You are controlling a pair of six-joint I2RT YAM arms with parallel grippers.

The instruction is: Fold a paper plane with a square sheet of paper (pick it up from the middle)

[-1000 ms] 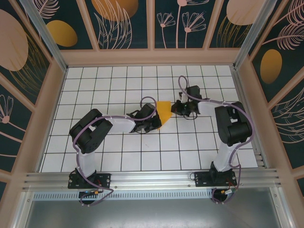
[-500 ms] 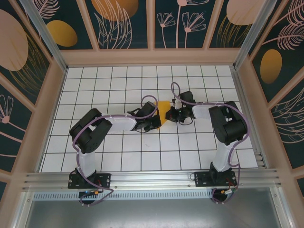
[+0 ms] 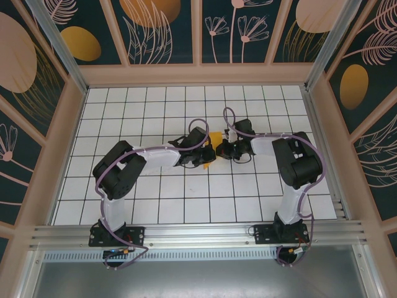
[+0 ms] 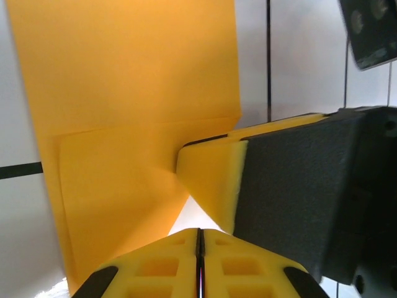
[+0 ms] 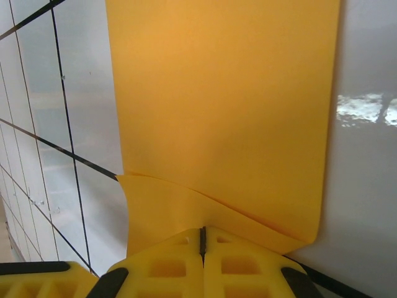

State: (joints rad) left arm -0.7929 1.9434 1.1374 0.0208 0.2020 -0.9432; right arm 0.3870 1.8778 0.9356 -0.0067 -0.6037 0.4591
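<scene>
Now finds the paper (image 3: 215, 139) in the middle of the table (image 3: 155, 186), a small orange patch on the white grid, wedged between the two grippers. Sees the left gripper (image 3: 208, 154) touching its left edge and the right gripper (image 3: 224, 149) touching its right edge, fingertips close together. From the left wrist, shows the paper lying flat farther out and rising in a creased flap toward the camera. Shows the left pads (image 4: 167, 254) pressed together, only a hairline seam between them, with the flap running down behind the tips; cannot tell whether any paper sits in that seam. Shows one right finger (image 4: 211, 180) nosing into the fold, yellow pad against the flap. From the right wrist, shows the right jaws likewise closed tight, a curled strip of the paper's near edge lifting off the grid and going in under the tips, apparently pinched.
</scene>
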